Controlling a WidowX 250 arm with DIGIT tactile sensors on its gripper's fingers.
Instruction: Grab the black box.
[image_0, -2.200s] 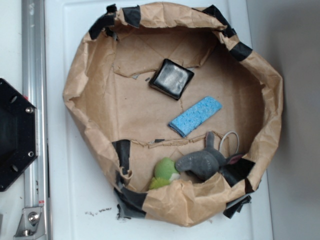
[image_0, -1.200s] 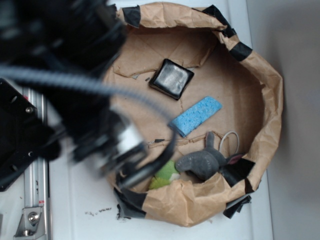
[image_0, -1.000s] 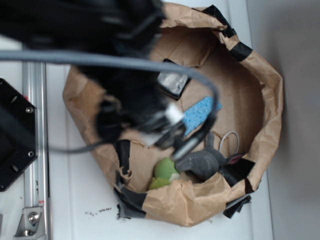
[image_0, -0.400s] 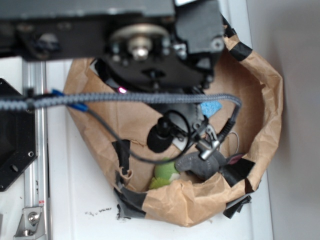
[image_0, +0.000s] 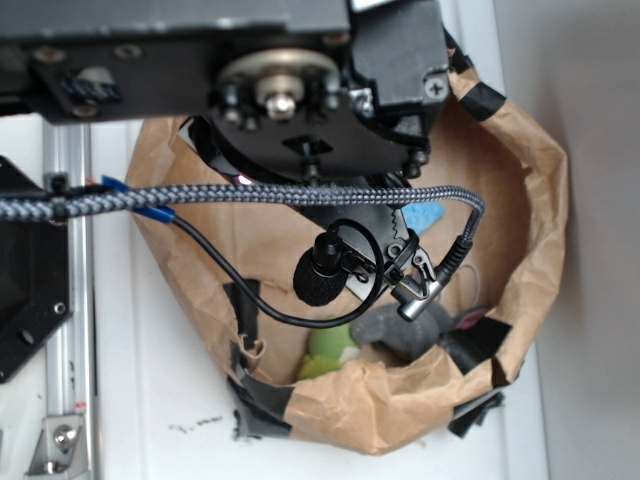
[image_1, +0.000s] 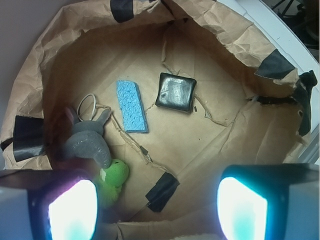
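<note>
The black box (image_1: 175, 91), small, flat, square with rounded corners and a greyish sheen, lies on the paper floor of the brown paper basin (image_1: 235, 130) in the wrist view, upper middle. In the exterior view the arm hides it. My gripper (image_1: 156, 210) is open, high above the basin; its two fingertips (image_1: 72, 210) glow at the bottom corners, far apart, with nothing between them. The box lies well ahead of the gripper.
A blue sponge (image_1: 131, 106) lies left of the box. A grey plush toy (image_1: 89, 145), a green plush toy (image_1: 113, 175) and a white ring (image_1: 86, 106) sit at the left. The basin has tall crumpled paper walls (image_0: 540, 200) with black tape strips (image_1: 163, 191). A black hexagonal plate (image_0: 25, 300) lies outside.
The arm swung in from the left and now hangs over the basin, covering the box and most of the sponge in the exterior view. The objects have not moved.
</note>
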